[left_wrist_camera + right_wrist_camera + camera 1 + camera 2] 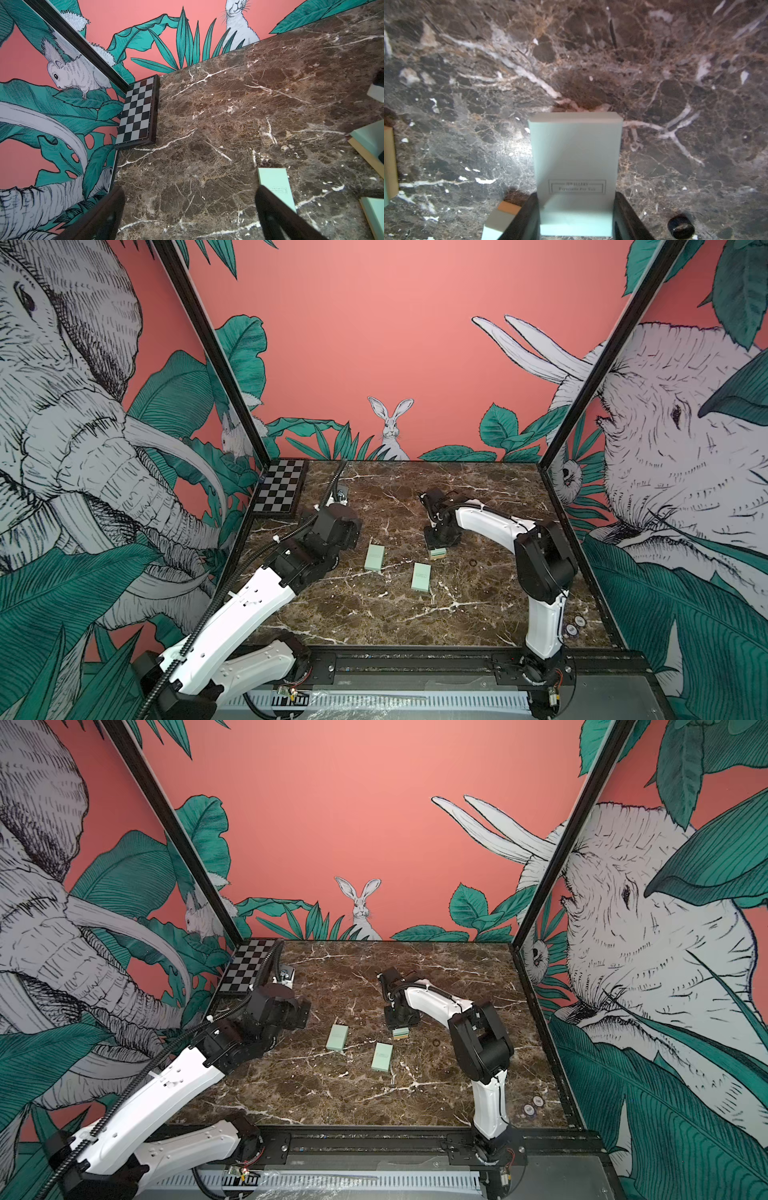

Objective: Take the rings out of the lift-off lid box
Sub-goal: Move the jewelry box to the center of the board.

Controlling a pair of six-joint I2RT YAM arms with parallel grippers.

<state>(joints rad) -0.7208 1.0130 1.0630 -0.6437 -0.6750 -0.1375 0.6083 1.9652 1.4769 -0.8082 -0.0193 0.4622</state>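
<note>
My right gripper (pixel 576 196) is shut on a mint-green lid (pixel 575 153) with a "JEWELLERY" label, held just above the marble. The box base (pixel 500 220), mint with a tan band, shows beside and below the fingers; its inside is hidden. In both top views this gripper (pixel 438 543) points down over that base (pixel 438 553) right of centre. One dark ring (pixel 681 227) lies on the marble beside the gripper, also seen as a ring (pixel 472 563) (pixel 436 1043) in both top views. My left gripper (pixel 190 189) (pixel 353 533) hovers open and empty at the left.
Two closed mint boxes (pixel 374 557) (pixel 420 576) lie mid-table; the left box (pixel 274 182) sits well below and to the right of my left gripper. A chessboard (pixel 279 488) rests in the back left corner. Two small round discs (pixel 575 624) lie front right.
</note>
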